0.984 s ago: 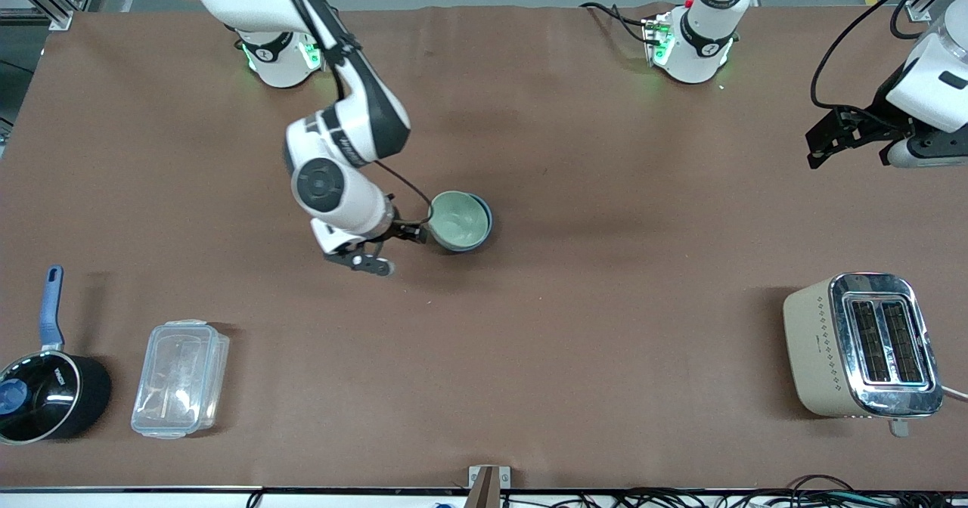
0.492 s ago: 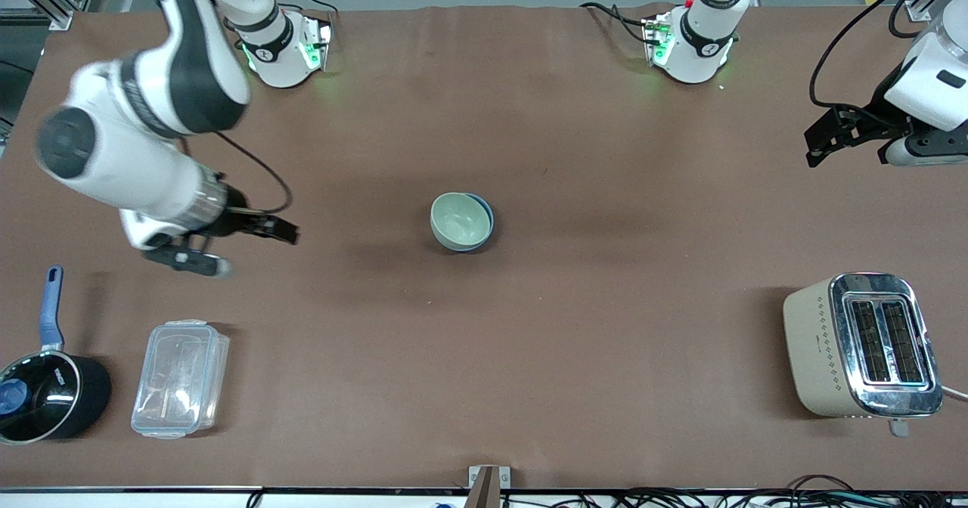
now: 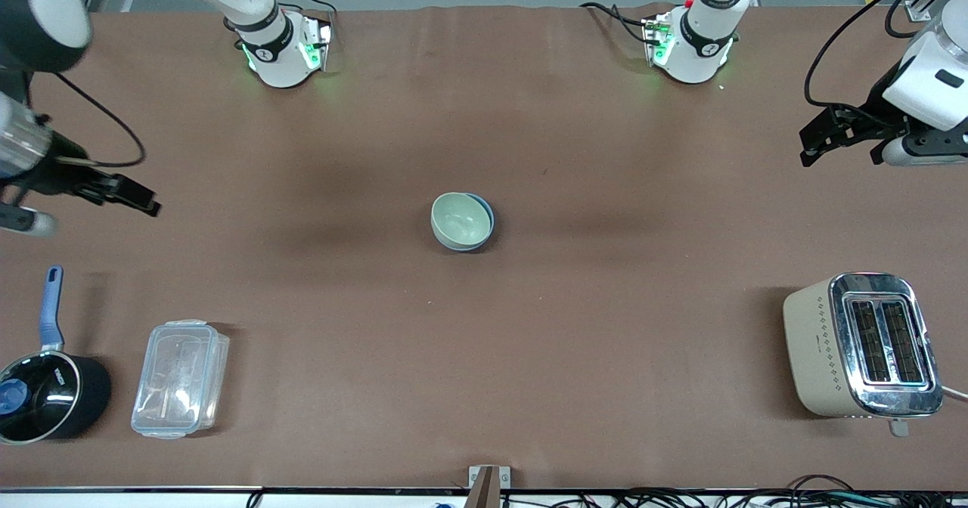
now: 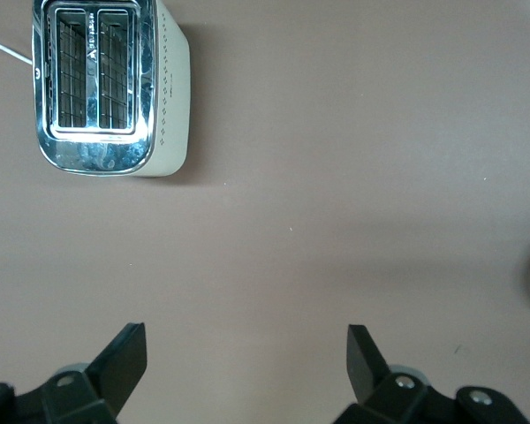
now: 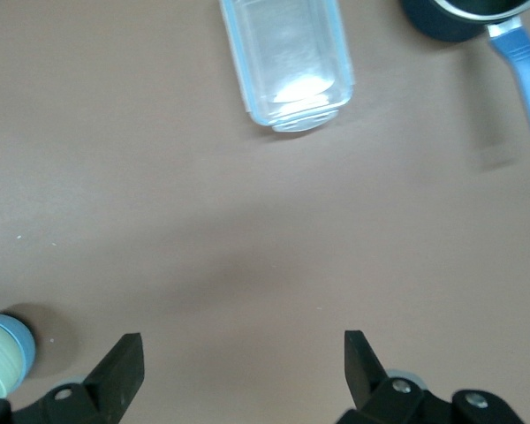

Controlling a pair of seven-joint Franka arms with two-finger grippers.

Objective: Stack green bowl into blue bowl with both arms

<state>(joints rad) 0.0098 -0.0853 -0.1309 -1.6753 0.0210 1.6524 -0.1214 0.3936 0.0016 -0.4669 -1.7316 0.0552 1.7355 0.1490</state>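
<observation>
We are seeing the green bowl (image 3: pixel 460 219) sitting nested inside the blue bowl (image 3: pixel 486 224) at the centre of the frame in the front view, on the brown table (image 3: pixel 575 326); only a thin crescent of blue rim is showing around it. Both are standing upright with mouths opening straight up, and being round they are offering no long axis to speak of. We are judging the stacking done.

We are guessing both bowls are light, rigid and smooth, probably slippery and chippable, so a pinch across the rim wall is looking like the sensible hold if either needs resetting.

Our right gripper (image 3: pixel 121 191) is hanging over bare table at the frame's left edge, fingers spread wide and gripping nothing; its wrist view is showing the clear plastic container (image 5: pixel 285 60) and the black saucepan (image 5: pixel 464 18). Our left gripper (image 3: pixel 830 136) is waiting at the upper right of the frame, likewise splayed and empty, above the cream toaster (image 4: pixel 106 84).
</observation>
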